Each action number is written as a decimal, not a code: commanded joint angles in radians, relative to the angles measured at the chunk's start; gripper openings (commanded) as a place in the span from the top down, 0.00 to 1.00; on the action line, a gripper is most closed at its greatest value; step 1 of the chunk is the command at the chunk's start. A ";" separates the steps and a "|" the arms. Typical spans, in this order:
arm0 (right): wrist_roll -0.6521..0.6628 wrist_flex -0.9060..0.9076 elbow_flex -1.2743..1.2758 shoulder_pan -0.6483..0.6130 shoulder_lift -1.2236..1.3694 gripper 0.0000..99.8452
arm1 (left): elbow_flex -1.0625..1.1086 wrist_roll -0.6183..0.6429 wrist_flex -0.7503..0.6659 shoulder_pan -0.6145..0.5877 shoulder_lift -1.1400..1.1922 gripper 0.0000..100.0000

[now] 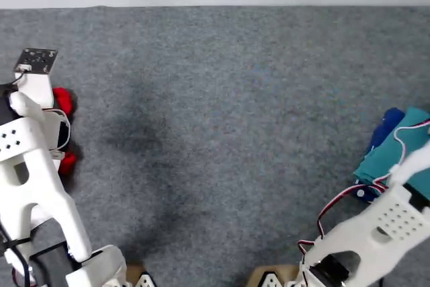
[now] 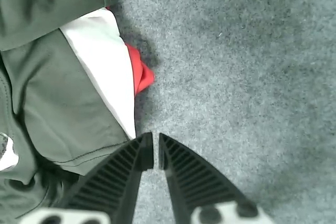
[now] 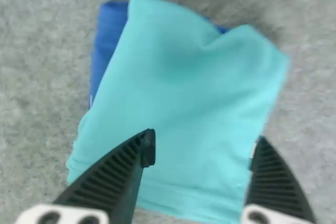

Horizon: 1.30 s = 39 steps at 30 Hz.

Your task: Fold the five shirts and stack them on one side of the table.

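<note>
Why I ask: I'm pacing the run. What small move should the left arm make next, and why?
Probably open the left gripper and lower it onto the dark shirt: its jaws are shut on nothing beside that unfolded shirt, while the teal shirt already lies folded on the blue shirt.

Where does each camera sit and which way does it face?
High: fixed overhead, looking down at the table; both arms show.
Left wrist: on left arm, looking past shut left gripper at green shirt, white shirt, red shirt.
Right wrist: on right arm, past open right gripper at teal shirt over blue shirt.
Shared: high and right wrist show teal shirt.
</note>
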 commanded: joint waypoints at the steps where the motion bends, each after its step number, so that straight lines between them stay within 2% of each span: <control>1: -0.012 0.036 -0.008 -0.005 0.041 0.93 | -0.004 0.000 0.023 0.008 -0.038 0.97; 2: -0.012 0.036 -0.005 0.004 0.061 0.99 | -0.002 0.000 0.023 0.008 -0.038 0.97; 3: -0.012 0.038 0.002 0.008 0.079 0.99 | -0.002 0.000 0.023 0.008 -0.038 0.97; 5: -0.012 0.038 0.040 0.012 0.120 0.95 | -0.002 0.000 0.023 0.008 -0.037 0.97; 11: -0.012 0.038 0.094 -0.008 0.208 0.99 | -0.002 0.000 0.023 0.008 -0.034 0.97; 17: -0.012 0.002 -0.071 -0.038 0.091 0.99 | -0.002 -0.002 0.023 0.008 -0.034 0.97; 21: -0.011 -0.183 -0.114 -0.084 0.128 0.99 | -0.002 -0.002 0.023 0.008 -0.034 0.97; 26: -0.012 -0.483 -0.118 -0.125 0.311 0.99 | -0.002 -0.002 0.023 0.008 -0.038 0.97; 29: -0.011 -0.570 -0.130 -0.156 0.406 0.99 | -0.002 -0.002 0.023 0.008 -0.038 0.97; 33: -0.012 -0.470 -0.239 -0.206 0.403 0.99 | -0.002 -0.002 0.023 0.008 -0.040 0.97; 39: -0.012 -0.139 -0.552 -0.266 0.338 0.99 | -0.008 0.000 0.023 0.008 -0.044 0.97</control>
